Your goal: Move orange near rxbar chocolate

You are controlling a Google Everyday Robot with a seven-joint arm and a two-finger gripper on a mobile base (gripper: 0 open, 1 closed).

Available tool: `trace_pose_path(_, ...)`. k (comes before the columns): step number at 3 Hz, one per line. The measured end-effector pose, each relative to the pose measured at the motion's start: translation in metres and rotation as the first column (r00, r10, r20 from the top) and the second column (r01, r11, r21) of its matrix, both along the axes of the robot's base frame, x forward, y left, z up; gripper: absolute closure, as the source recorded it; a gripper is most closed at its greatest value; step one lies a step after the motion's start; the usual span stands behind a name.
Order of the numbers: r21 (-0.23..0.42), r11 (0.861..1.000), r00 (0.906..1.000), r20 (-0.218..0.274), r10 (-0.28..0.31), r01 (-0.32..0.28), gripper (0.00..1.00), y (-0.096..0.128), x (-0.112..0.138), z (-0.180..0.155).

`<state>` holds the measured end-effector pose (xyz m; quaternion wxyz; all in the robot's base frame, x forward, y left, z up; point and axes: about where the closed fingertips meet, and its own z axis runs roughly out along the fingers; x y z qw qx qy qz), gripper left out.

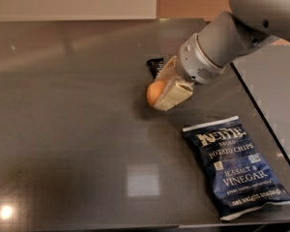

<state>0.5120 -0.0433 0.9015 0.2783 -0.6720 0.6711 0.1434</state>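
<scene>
Nearest the camera, on the right of the dark counter (63,129), lies a blue chip bag (237,166), flat and well apart from the action (it plays no part in the task).

Past the bag, toward the middle of the counter, the tool (158,92) reaches down from the grey arm at upper right. Its two cream fingers (173,95) are closed around the orange (154,92), one on each side, so the fruit is firmly in its hold. The orange is raised clear of the surface.

Just behind the tool lies the bar (155,65), a small black wrapper partly hidden by the far finger. The orange sits just in front of it, near but not touching as far as the view shows.

The task looks almost done: the orange is gripped and already close to the bar. What is left, I judge, is to set it down on the counter beside the bar, open the fingers, and back away without nudging the fruit so that it rolls.
</scene>
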Motion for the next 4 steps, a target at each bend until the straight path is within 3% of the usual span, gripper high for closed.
trace_pose_path(1,-0.026,0.997,0.997,0.009,-0.076,0.077,1.0,-0.022,0.028,-0.009)
trace_pose_path(3,-0.057,0.984,0.9853,0.035,-0.167,0.169,1.0,-0.049,0.074,-0.021)
trace_pose_path(4,-0.085,0.974,0.9774,0.037,-0.208,0.211,0.82,-0.06,0.09,-0.031)
